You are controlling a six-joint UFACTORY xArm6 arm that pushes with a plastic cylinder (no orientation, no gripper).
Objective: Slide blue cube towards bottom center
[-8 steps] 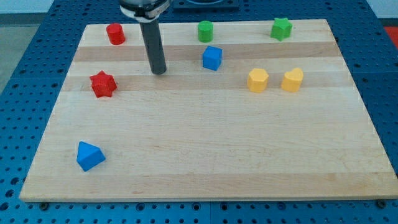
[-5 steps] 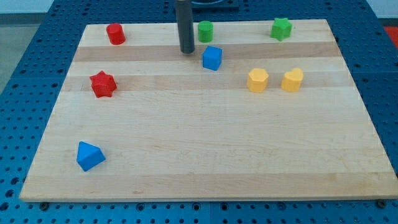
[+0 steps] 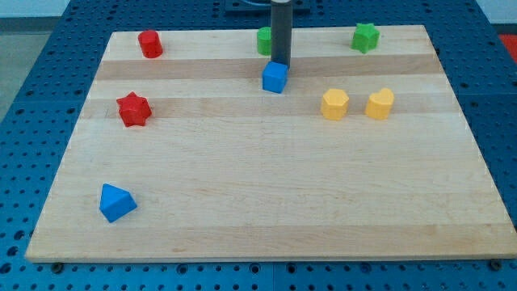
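My tip point(image 3: 280, 65) touches the blue cube point(image 3: 275, 78) on its far side, slightly right of centre; there are no jaws. An off-centre push may veer it left.

Single view: high, front-on, angled down, whole board point(image 3: 266, 226) framed.

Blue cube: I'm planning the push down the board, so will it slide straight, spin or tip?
The blue cube looks rigid and squat, so tipping seems unlikely. My tip sits at its far right edge, off-centre, so it may twist. The wooden board looks smooth.
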